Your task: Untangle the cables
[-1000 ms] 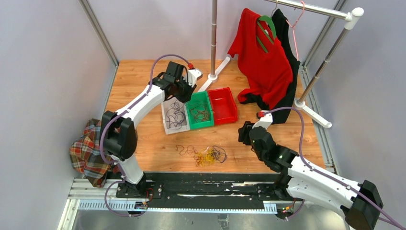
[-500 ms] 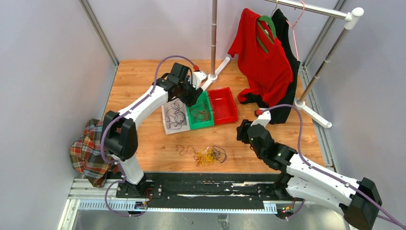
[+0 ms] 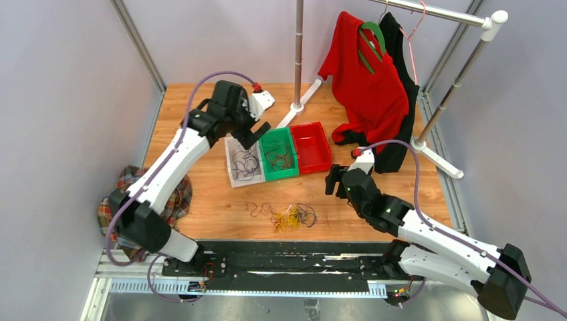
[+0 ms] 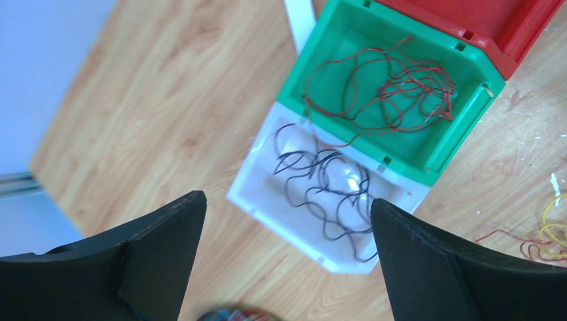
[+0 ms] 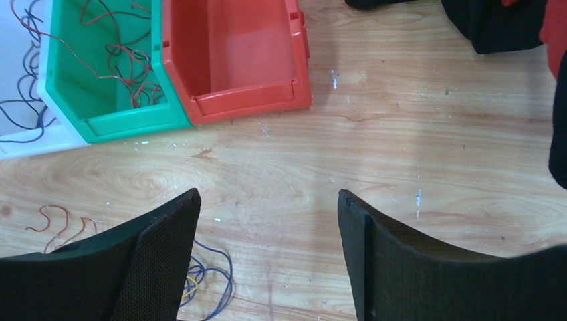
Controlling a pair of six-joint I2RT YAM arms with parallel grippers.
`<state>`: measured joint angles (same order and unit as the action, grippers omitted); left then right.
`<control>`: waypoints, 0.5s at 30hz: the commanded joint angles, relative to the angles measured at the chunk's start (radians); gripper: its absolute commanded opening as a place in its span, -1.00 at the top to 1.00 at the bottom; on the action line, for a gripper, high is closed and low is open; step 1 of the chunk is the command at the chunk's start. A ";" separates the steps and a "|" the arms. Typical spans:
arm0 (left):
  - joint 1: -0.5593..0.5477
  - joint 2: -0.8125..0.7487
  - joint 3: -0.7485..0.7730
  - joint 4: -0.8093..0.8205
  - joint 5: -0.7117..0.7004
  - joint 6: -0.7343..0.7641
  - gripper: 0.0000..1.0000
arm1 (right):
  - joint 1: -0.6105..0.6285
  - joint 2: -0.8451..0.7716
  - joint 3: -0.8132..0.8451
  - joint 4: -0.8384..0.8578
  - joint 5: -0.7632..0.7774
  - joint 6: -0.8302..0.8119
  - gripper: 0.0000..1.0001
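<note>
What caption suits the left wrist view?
Open left gripper above white bin of dark cables, green bin of red-brown cables.

Bright, even light falls from overhead, so the pale wooden tabletop (image 3: 220,207) carries only faint, soft shadows. A white glare spot shines on the floor of the white plastic bin (image 4: 274,217). Close to both wrist lenses, the black padded fingers (image 4: 154,261) look slightly soft.

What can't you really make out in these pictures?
- Top view: the loose cables are too small to count strands or trace crossings.
- Right wrist view: that pile is cut off by the bottom edge and a finger of the right hand.
- Left wrist view: the red bin is cut off by the top edge.
- Top view: the plaid cloth is partly behind the left arm.
</note>
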<state>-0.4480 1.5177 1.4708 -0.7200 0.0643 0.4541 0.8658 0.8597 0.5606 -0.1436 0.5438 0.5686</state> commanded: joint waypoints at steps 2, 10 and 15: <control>0.040 -0.116 0.009 -0.117 -0.054 0.081 -0.96 | -0.017 0.037 0.050 -0.059 -0.037 -0.031 -0.51; 0.109 -0.248 -0.063 -0.106 -0.045 0.088 -0.96 | -0.017 0.082 0.057 -0.081 -0.115 -0.008 -0.53; 0.122 -0.326 -0.145 -0.023 -0.074 0.067 -0.96 | -0.017 0.119 0.050 -0.079 -0.161 -0.003 -0.53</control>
<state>-0.3378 1.2545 1.3727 -0.8070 0.0139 0.5232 0.8635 0.9550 0.5922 -0.2031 0.4332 0.5571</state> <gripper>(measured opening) 0.977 0.764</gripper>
